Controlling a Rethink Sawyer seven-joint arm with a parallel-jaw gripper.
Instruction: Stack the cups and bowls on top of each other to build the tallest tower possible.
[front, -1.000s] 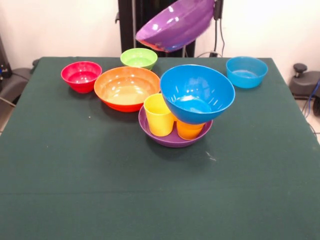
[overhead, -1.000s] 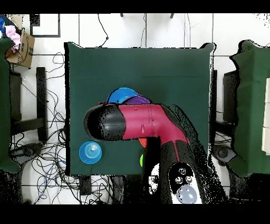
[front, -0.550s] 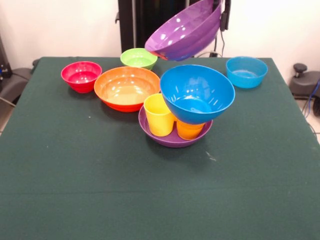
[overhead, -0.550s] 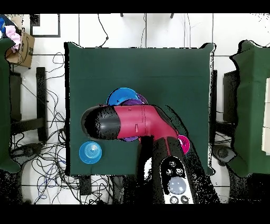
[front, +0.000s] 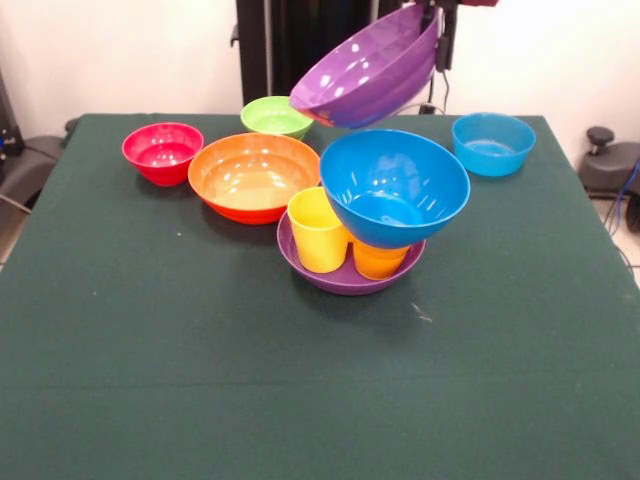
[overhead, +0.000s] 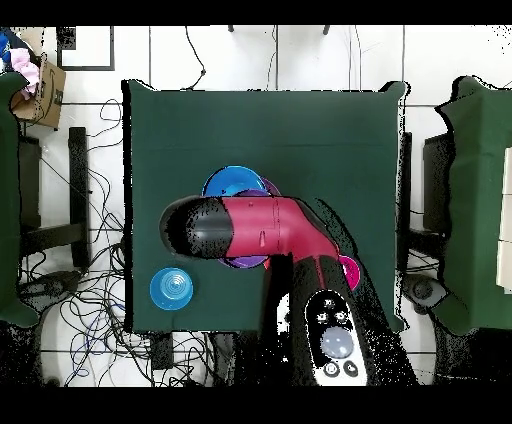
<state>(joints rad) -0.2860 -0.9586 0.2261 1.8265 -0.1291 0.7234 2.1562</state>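
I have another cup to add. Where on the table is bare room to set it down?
The whole cloth nearer the camera than the purple bowl holding the cups is bare, as are the strips at either side edge. The far half is crowded: red bowl, orange bowl, green bowl, large blue bowl.
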